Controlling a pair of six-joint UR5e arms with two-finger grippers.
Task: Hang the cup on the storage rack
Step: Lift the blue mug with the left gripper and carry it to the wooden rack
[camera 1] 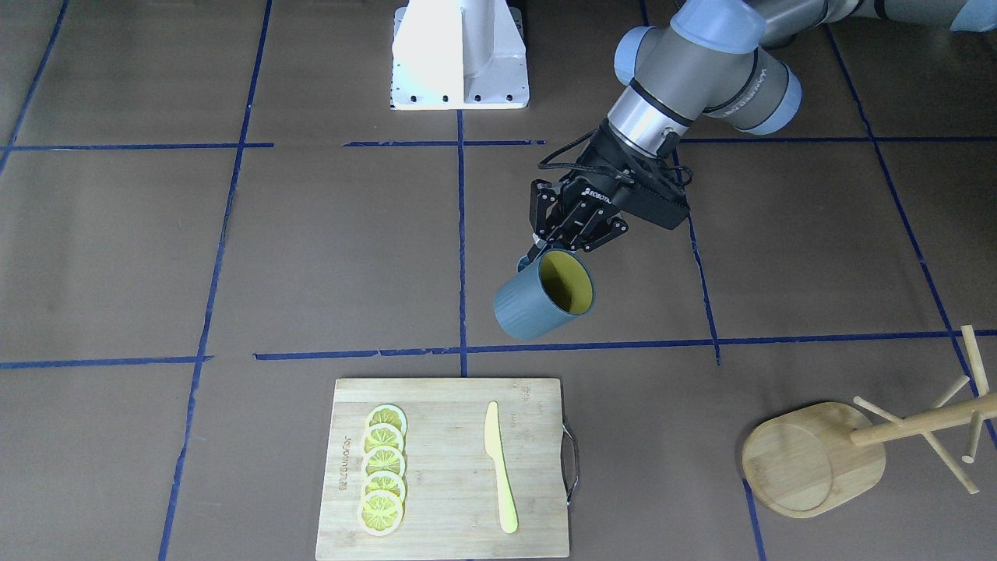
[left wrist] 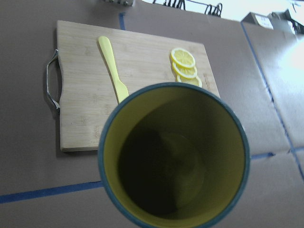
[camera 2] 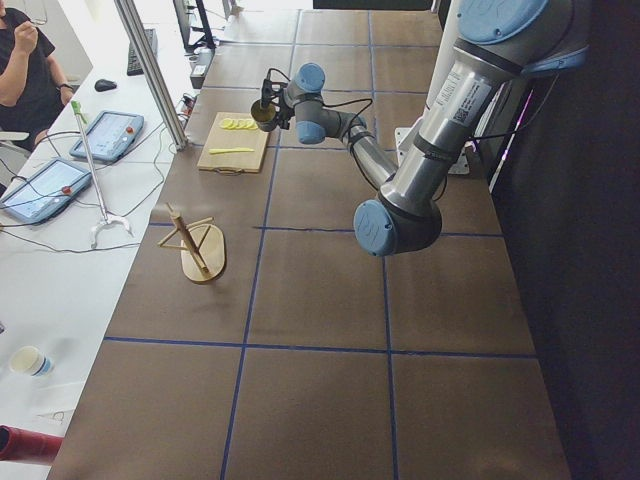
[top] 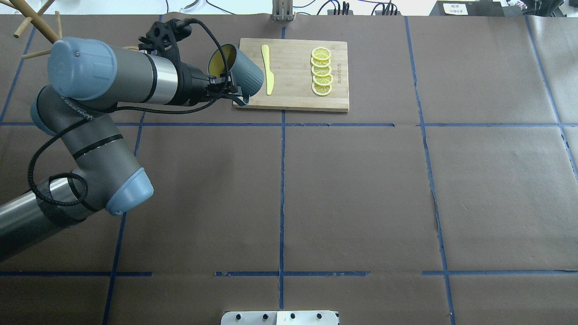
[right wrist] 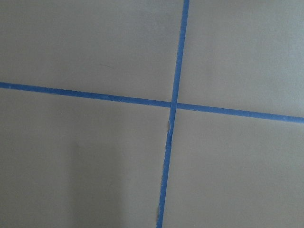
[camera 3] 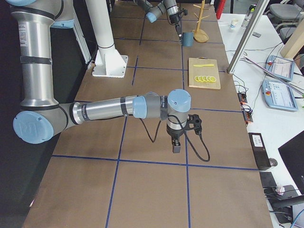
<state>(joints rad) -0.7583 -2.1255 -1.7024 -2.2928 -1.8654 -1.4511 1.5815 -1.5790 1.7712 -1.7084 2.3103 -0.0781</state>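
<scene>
Front-facing: left gripper [camera 1: 547, 246] is pinched on the cup [camera 1: 537, 308] at the handle side. The cup is tilted, yellow inside facing the camera, hanging at the gripper's 7 o'clock above the table [camera 1: 117, 257]. Cutting board [camera 1: 452, 506] sits at 6 o'clock from the cup, with lemon slices [camera 1: 382, 479] and a yellow knife [camera 1: 498, 467] on it. Storage rack [camera 1: 810, 460] is at 4 o'clock, well apart from the cup. Overhead: cup overlaps the board's 7 o'clock corner, mouth toward the arm; rack pegs show in the 10 o'clock corner. Left side view: rack stands upright on its base. Right side view: right gripper [camera 3: 176, 147] points down over the tape grid, can't tell if its fingers are spread or together. Left wrist: looks straight into the cup's mouth, board at 12 o'clock. Right wrist: only table and a blue tape cross.
</scene>
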